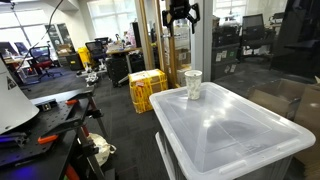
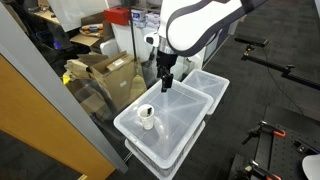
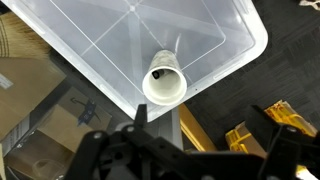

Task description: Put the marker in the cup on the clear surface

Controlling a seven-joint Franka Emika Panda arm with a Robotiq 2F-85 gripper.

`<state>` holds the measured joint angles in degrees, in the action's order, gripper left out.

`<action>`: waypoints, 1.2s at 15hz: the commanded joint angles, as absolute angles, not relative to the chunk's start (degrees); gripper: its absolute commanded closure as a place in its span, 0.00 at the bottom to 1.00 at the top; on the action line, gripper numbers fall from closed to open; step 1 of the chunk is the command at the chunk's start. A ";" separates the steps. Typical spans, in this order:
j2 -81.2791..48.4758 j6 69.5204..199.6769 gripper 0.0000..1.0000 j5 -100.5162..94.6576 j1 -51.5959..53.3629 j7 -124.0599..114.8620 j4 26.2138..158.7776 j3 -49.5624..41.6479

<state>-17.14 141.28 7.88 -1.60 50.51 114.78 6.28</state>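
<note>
The cup (image 3: 165, 80) stands upright near one corner of the clear surface (image 3: 110, 40), a translucent bin lid. A dark tip of the marker (image 3: 158, 72) shows inside the cup's mouth in the wrist view. The cup (image 1: 193, 84) also shows in both exterior views (image 2: 147, 117), on the lid (image 1: 240, 125) (image 2: 175, 125). My gripper (image 1: 181, 14) hangs well above the cup and somewhat off to its side (image 2: 167, 82). In the wrist view its fingers (image 3: 205, 125) are spread apart with nothing between them.
A yellow box stands on the dark floor beside the bin and shows in the wrist view (image 3: 265, 125). A second clear bin (image 2: 205, 88) adjoins the lidded one. Cardboard boxes (image 2: 105, 75) lie behind a glass partition. A black workbench (image 1: 45, 125) holds tools.
</note>
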 commanded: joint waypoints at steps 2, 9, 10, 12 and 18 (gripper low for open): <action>-20.39 138.49 0.00 3.28 -0.54 50.15 110.80 6.90; -26.37 132.92 0.00 -0.90 -0.04 52.72 103.42 8.33; -27.21 131.81 0.00 -1.30 -0.08 53.30 102.24 8.48; -29.22 129.68 0.00 -1.73 -0.10 54.93 99.53 8.62; -35.30 123.98 0.13 -3.37 0.68 57.54 91.64 8.39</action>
<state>-31.74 128.19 -1.64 0.14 56.28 97.31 8.32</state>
